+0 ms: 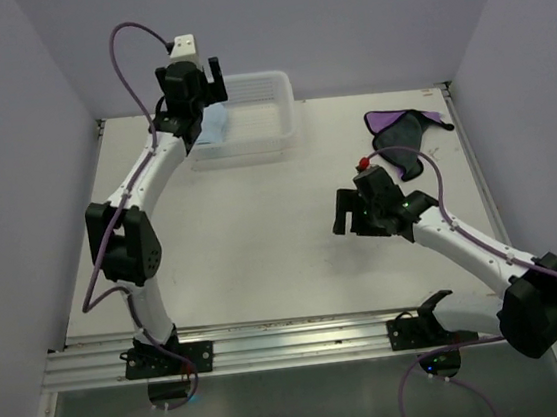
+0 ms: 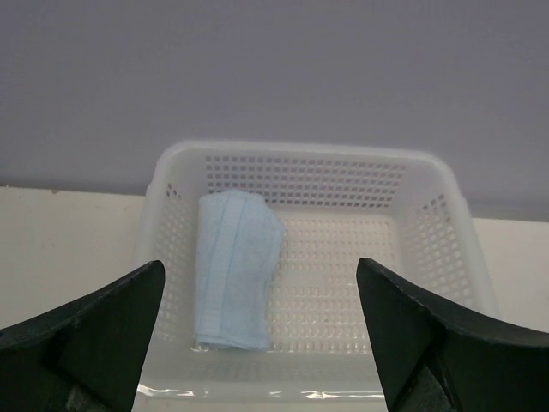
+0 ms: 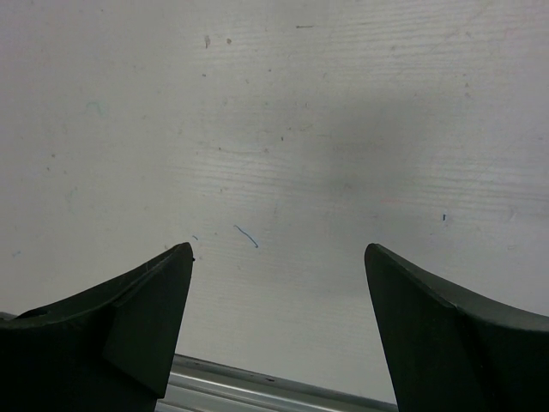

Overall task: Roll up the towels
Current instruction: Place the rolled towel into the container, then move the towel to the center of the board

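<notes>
Light blue towel (image 2: 233,268): rolled, inside white basket (image 2: 296,153). Purple towel (image 1: 401,137): seemingly crumpled, unrolled, pending. Left gripper (image 2: 259,275), right gripper (image 3: 277,253): wide open, empty.

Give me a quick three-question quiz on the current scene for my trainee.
1. True or false: the blue towel lies inside the white basket.
2. Where is the purple towel? A) in the basket B) lying loose on the table, far right C) draped over the basket rim
3. Fill in: the left gripper and right gripper are both ____, holding nothing.
Key: 1 true; 2 B; 3 open.
</notes>
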Tool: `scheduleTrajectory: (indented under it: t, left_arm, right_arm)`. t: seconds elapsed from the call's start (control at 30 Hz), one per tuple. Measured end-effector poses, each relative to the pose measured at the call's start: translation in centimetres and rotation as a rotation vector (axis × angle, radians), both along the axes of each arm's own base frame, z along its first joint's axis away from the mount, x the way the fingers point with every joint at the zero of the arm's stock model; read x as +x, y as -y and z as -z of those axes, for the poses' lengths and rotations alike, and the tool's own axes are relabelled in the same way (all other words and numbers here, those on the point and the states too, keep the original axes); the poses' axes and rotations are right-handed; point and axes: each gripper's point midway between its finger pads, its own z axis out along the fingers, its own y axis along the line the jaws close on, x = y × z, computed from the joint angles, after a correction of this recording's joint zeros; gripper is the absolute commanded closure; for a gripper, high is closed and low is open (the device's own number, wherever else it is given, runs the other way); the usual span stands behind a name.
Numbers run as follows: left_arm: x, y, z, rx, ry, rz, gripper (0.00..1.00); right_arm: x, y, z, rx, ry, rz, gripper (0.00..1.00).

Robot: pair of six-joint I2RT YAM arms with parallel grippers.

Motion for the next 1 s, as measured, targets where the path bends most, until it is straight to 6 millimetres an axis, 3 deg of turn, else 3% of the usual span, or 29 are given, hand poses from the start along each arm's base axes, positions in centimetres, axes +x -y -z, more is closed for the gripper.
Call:
scheduleTrajectory:
  t: [0.2, 0.27, 0.37, 0.5, 0.67, 0.83, 1.0]
  left_arm:
    - [-4.7, 1.9, -10.0, -0.056, 0.171, 0.06, 0.0]
    - [-6.8, 2.9, -12.0, -0.069, 0.202, 0.089, 0.0]
    - [-10.3, 4.2, -12.9, -0.08, 0.21, 0.143, 0.01]
    - [-15.2, 4.7, -11.5, -0.095, 0.179, 0.206, 0.0]
    - [-19.4, 3.0, -8.3, -0.087, 0.118, 0.217, 0.0]
    - [-22.1, 2.2, -4.7, -0.078, 0.057, 0.227, 0.0]
    - [-23.8, 2.0, -1.5, -0.062, 0.007, 0.248, 0.01]
  right_arm:
    - [1.5, 1.4, -2.3, -0.053, 0.096, 0.036, 0.14]
    - [1.9, 2.1, -3.1, -0.075, 0.126, 0.052, 0.14]
    - [2.8, 3.2, -4.3, -0.111, 0.161, 0.087, 0.14]
    - [4.3, 5.0, -5.7, -0.157, 0.212, 0.156, 0.14]
    - [6.6, 7.6, -6.3, -0.245, 0.228, 0.235, 0.15]
    - [8.3, 11.3, -4.2, -0.313, 0.154, 0.32, 0.29]
    - [9.7, 14.8, -2.4, -0.353, 0.078, 0.407, 0.34]
